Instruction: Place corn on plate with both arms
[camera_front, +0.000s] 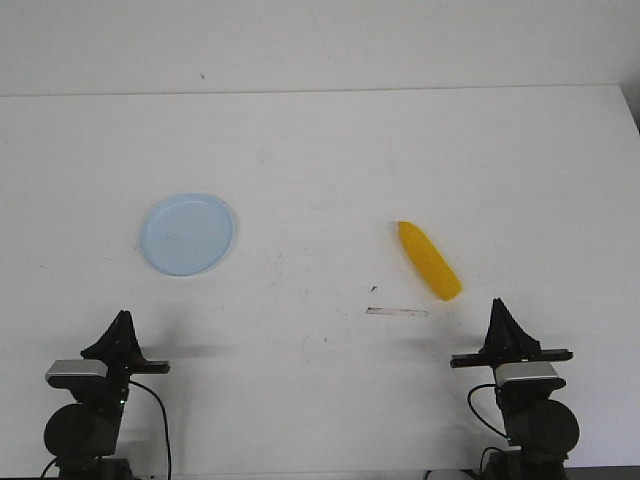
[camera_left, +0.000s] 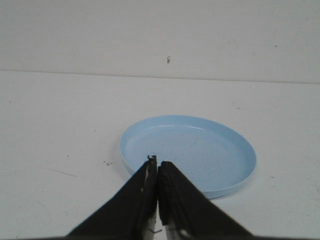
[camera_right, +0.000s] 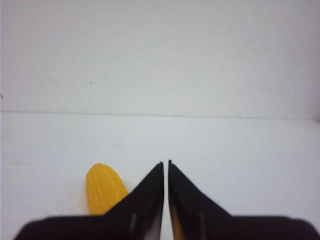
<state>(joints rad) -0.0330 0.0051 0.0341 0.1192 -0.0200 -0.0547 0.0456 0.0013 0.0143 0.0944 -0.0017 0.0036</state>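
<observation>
Both arms sit low in the front frame, left gripper (camera_front: 121, 318) and right gripper (camera_front: 499, 305) empty; the corn (camera_front: 429, 260) lies right of centre, well apart from the plate (camera_front: 187, 233) at left. Left wrist: jaws pressed together before the bare plate (camera_left: 235, 150). Right wrist: jaws seemingly together, corn (camera_right: 103, 187) untouched. Nothing done yet.

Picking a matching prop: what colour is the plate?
Pale blue, plain and unmarked. The plate shows best in the left wrist view.
</observation>
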